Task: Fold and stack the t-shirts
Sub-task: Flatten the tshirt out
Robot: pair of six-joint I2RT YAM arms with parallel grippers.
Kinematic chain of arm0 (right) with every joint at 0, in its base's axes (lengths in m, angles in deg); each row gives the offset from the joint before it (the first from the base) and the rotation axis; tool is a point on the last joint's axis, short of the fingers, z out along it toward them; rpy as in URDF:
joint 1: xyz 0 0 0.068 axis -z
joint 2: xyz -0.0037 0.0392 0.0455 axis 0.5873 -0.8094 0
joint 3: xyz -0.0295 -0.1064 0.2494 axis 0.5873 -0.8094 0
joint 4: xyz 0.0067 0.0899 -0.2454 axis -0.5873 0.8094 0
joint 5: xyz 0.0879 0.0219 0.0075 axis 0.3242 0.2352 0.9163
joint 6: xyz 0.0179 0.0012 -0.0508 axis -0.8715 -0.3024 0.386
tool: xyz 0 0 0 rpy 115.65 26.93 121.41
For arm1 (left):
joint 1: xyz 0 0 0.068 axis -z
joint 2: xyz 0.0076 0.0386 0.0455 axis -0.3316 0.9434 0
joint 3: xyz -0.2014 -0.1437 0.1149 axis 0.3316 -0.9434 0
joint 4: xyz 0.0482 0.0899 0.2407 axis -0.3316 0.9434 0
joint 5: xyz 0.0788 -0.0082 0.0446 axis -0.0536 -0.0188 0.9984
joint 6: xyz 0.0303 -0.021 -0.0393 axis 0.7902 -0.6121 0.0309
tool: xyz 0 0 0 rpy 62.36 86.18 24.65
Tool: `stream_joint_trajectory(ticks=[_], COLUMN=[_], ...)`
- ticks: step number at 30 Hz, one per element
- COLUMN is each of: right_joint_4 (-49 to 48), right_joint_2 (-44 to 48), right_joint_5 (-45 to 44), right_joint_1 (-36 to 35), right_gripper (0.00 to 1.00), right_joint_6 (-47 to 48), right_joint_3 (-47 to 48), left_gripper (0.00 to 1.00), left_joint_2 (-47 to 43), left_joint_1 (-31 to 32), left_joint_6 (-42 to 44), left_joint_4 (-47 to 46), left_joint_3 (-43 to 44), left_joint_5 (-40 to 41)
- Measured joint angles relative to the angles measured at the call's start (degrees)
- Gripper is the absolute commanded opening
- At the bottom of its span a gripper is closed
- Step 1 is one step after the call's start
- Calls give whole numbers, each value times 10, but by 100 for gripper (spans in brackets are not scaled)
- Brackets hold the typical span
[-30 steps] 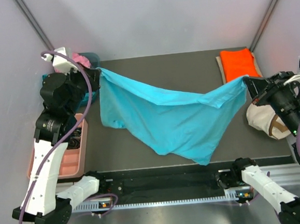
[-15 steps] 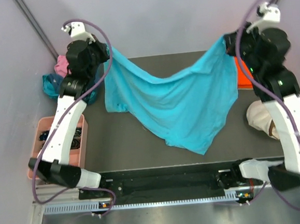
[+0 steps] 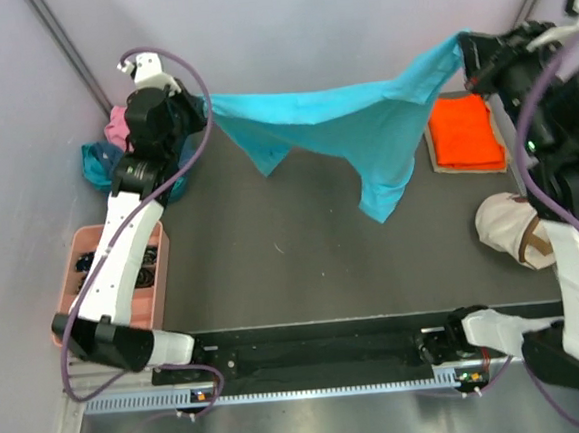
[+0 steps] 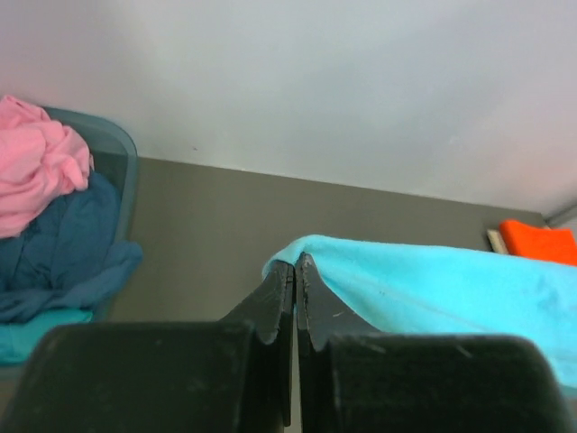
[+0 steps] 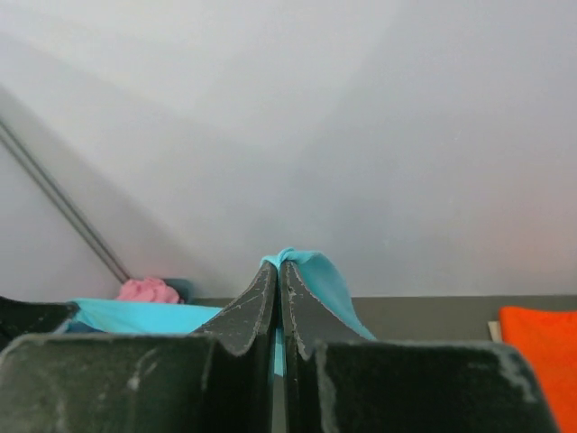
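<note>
Two corners of the turquoise t-shirt (image 3: pixel 342 122) are pinched, left gripper (image 4: pixel 295 269) and right gripper (image 5: pixel 279 269) clamped tight.

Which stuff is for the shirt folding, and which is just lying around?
For the job:
turquoise t-shirt, held up by the left end effector and right end effector
folded orange t-shirt
pink shirt
navy shirt

Just lying about:
cream bag
pink tray

Turq. tee (image 3: pixel 334 119) hangs stretched midair; orange tee (image 3: pixel 463 133) folded.
</note>
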State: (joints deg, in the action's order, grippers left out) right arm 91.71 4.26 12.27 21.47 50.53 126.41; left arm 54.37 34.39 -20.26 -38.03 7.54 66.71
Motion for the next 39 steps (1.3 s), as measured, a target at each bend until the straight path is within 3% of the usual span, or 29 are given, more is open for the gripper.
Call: stream_joint_trajectory(ticks=[4, 12, 21, 28, 33, 37, 39], right_joint_4=[15, 25, 26, -9, -71, -113, -104], right_joint_2=[96, 206, 203, 137, 23, -117, -200], right_joint_5=[17, 45, 51, 10, -19, -9, 7], right_joint_1=[0, 0, 0, 0, 8, 32, 41], right_gripper=[0, 0, 0, 0, 0, 0, 0], right_joint_6=[-17, -31, -38, -16, 10, 20, 22], right_joint_3=[-33, -7, -4, -40, -44, 16, 92], left_gripper=[0, 0, 0, 0, 0, 0, 0], left_joint_2=[-93, -255, -281, -156, -3, 140, 218], left_joint_1=[0, 0, 0, 0, -18, -58, -77], left_joint_6=[-14, -32, -44, -24, 1, 3, 3], left_joint_4=[38, 86, 86, 15, -51, -75, -72], left_joint_3=[-52, -59, -46, -56, -38, 69, 170], left_joint_5=[-30, -54, -53, -20, -16, -48, -66])
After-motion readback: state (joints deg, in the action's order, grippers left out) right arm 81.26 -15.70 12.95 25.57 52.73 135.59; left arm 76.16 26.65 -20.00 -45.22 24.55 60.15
